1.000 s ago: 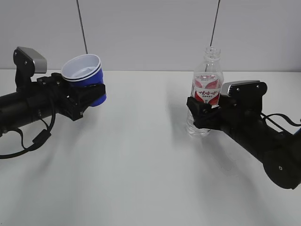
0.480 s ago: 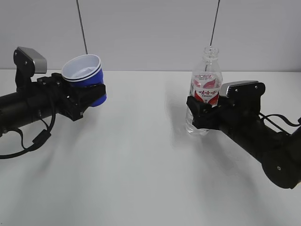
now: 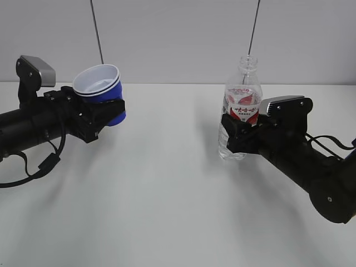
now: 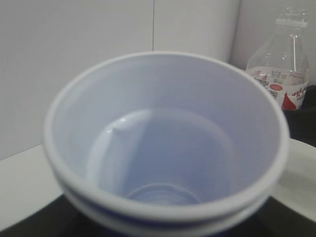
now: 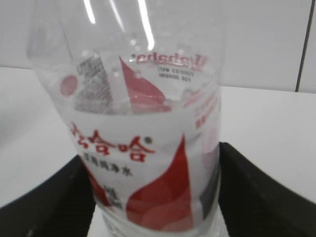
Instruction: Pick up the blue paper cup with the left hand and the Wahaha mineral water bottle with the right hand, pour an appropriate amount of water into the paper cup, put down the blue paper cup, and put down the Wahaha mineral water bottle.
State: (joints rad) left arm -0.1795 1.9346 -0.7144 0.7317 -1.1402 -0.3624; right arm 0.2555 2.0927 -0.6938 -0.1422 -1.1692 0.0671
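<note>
The blue paper cup (image 3: 100, 89) is held clear of the table at the left, tilted, with my left gripper (image 3: 104, 114) shut on its lower wall. Its white inside (image 4: 163, 148) looks empty in the left wrist view. The Wahaha mineral water bottle (image 3: 241, 105) stands upright and capless on the table at the right. My right gripper (image 3: 236, 136) is shut on it at label height. In the right wrist view both black fingers (image 5: 54, 202) press the bottle (image 5: 143, 148) from either side. Clear water fills the bottle's lower part.
A white table (image 3: 167, 183) stretches between the two arms, with a pale wall (image 3: 178, 39) behind it. Two thin dark cables (image 3: 97, 30) hang down in front of the wall. The bottle (image 4: 284, 74) also shows at the far right of the left wrist view.
The right gripper's fingers have closed in on the bottle, which has shifted slightly to the left. The left arm and the cup have not moved.
</note>
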